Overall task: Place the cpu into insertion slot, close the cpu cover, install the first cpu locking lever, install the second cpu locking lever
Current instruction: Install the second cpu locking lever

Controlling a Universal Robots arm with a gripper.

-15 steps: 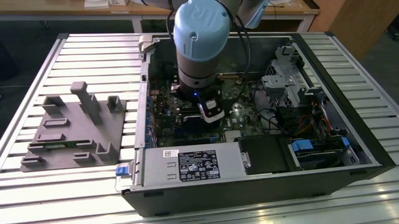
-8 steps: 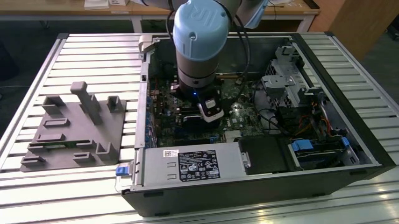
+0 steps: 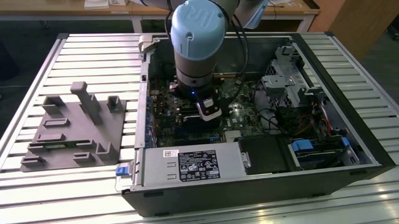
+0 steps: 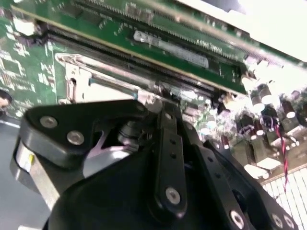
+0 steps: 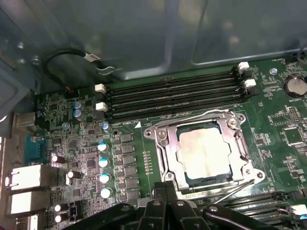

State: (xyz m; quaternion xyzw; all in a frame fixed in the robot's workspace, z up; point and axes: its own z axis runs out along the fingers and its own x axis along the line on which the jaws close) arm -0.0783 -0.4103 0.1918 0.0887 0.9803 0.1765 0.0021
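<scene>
Exterior view: an open desktop computer case [image 3: 349, 140] lies on a slatted metal table [image 3: 93, 51]. The robot arm [image 3: 196, 42] reaches down into the case, and its gripper [image 3: 209, 112] hangs low over the green motherboard [image 3: 240, 116]. A grey fixture plate [image 3: 72, 128] with upright blocks rests on the table toward the exterior view's left of the case, well apart from the arm. A silvery grey power supply [image 3: 193, 165] with a label fills the near edge of the case.

First wrist view: the cpu [image 5: 205, 153], with a pale beige metal face, sits flat inside the insertion slot [image 5: 184, 179]. The cpu cover [image 5: 163, 143], a silvery frame with a cut-out middle, lies down around the chip, so that the chip face shows through the opening. A thin locking lever [image 5: 235, 189] runs slantwise beside one corner of the socket. Four long black memory slots [image 5: 172, 96] lie parallel beyond the socket. The black linkage of the gripper [image 5: 165, 211] stands just beside the near edge of the socket; the chip lies beyond the fingertips, not between them.

Second wrist view: the gripper body [image 4: 168, 167] is seen close up, over the silvery socket frame [image 4: 76, 81]. The jaws are together, with nothing between them.
</scene>
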